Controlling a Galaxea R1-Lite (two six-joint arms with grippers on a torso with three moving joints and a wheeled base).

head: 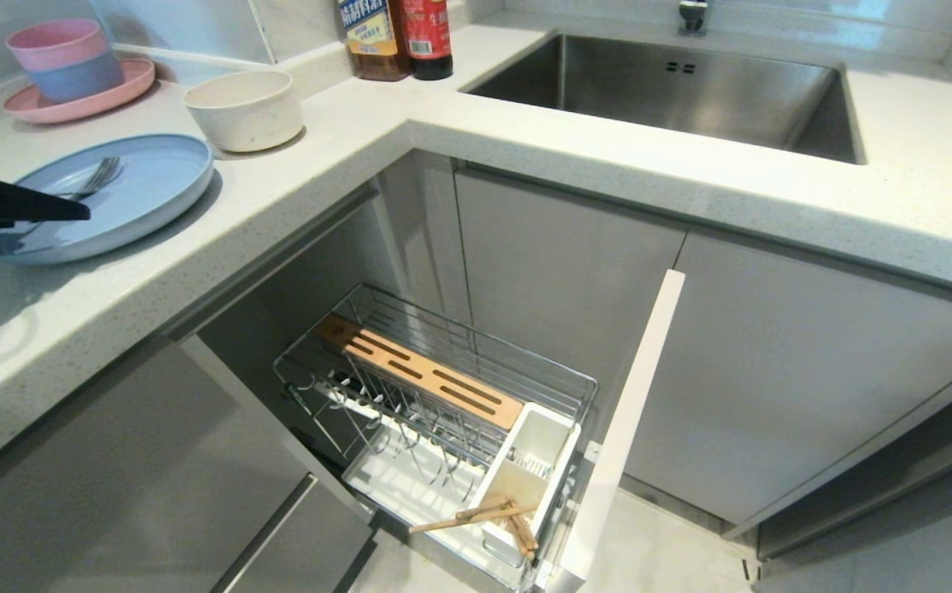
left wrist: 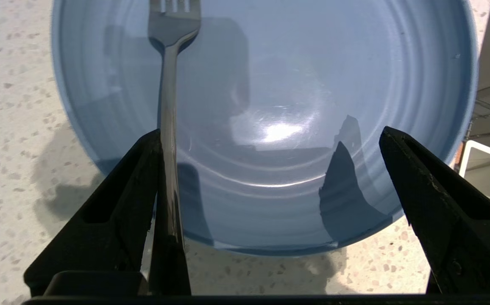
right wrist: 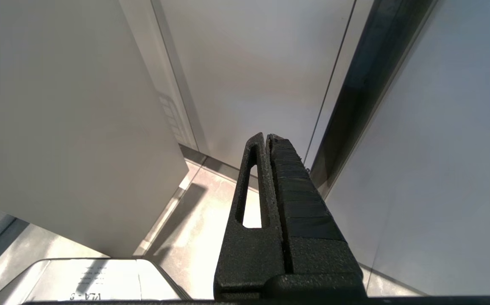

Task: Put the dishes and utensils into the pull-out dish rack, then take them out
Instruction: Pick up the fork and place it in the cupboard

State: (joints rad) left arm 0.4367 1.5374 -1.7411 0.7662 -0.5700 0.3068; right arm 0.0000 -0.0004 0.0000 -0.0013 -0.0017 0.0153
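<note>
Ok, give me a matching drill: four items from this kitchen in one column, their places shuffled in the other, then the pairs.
Items
1. fork
2. chopsticks
3. cream bowl
4. left claw

Places
A. in the white cutlery holder of the pull-out rack
B. hovering open above the blue plate, one finger beside the fork handle
C. lying on the blue plate
D. standing on the counter behind the blue plate

Pairs: 1-C, 2-A, 3-D, 4-B
</note>
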